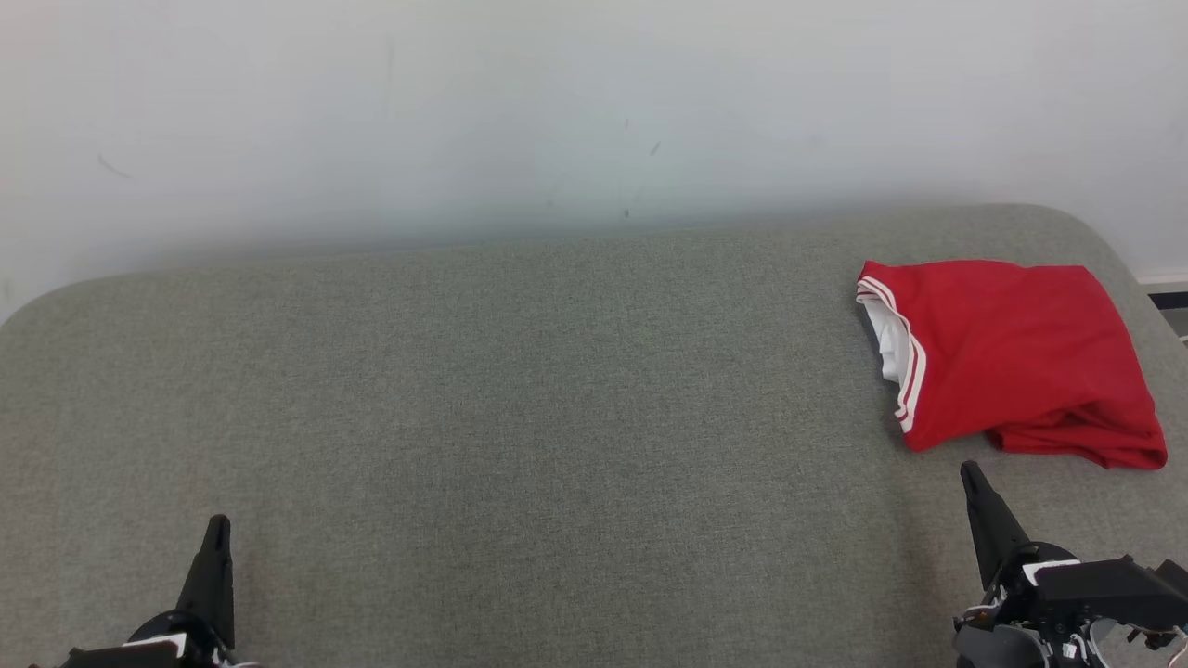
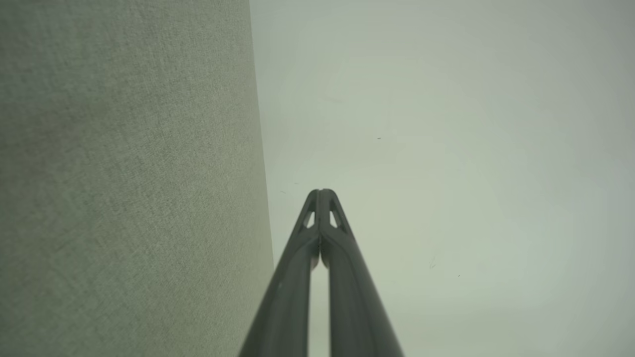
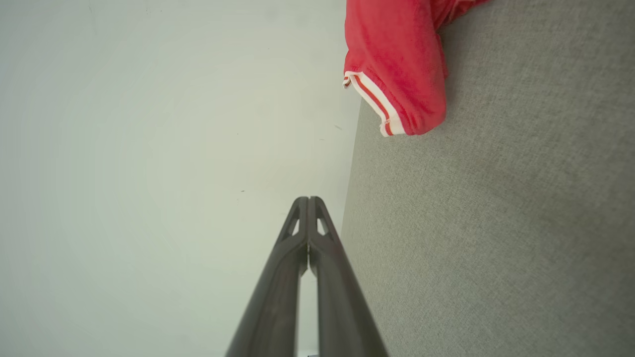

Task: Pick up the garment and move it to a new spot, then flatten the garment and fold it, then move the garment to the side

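Garment: a red garment [image 1: 1016, 357], folded into a compact bundle, lies at the far right of the padded surface, close to its right edge. In the right wrist view its corner [image 3: 397, 64] rests flat on the fabric.
Padded surface: a wide grey woven-fabric surface [image 1: 520, 417] with rounded far corners spans the head view.
Wall: a pale wall [image 1: 557, 111] with a few faint scuffs stands behind the surface.
Right claw: the right claw [image 1: 970, 468] is at the lower right, its two dark fingers pressed together and gripping nothing. Its tip [image 3: 308, 198] sits near the garment's near edge, apart from the cloth.
Left claw: the left claw [image 1: 217, 529] is at the lower left, well apart from the garment. Its fingers [image 2: 322, 191] are closed tip to tip and empty.
Trim: white trim with thin red stripes [image 1: 905, 371] runs along the garment's left edge, with white lining showing inside.
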You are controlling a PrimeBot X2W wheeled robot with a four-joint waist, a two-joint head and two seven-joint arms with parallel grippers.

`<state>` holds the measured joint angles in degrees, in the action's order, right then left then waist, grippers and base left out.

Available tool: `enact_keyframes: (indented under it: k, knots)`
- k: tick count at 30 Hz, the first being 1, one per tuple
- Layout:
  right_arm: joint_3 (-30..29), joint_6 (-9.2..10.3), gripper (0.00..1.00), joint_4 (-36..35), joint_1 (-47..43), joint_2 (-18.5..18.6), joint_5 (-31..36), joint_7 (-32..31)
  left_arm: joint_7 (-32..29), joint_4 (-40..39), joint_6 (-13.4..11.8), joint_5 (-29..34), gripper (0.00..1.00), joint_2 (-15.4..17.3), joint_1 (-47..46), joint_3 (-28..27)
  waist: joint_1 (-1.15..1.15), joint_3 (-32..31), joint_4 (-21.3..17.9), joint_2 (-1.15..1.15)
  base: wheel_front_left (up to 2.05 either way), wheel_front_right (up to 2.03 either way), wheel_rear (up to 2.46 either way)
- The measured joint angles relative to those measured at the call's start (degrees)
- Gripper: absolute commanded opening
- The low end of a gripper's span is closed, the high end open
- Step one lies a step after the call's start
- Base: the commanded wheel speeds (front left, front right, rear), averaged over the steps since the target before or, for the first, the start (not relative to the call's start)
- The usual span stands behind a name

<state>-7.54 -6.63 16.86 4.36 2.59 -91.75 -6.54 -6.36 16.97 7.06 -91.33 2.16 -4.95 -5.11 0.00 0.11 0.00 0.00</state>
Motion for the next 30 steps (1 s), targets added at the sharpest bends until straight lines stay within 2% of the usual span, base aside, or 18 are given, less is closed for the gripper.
enact_keyframes:
  k: [30]
  knots:
    - [0.00, -0.01, 0.00, 0.04, 0.01, 0.00, 0.00, 0.00, 0.00, 0.09, 0.01, 0.00, 0.00, 0.00, -0.01, 0.00, 0.00, 0.00, 0.00, 0.00, 0.00, 0.00, 0.00]
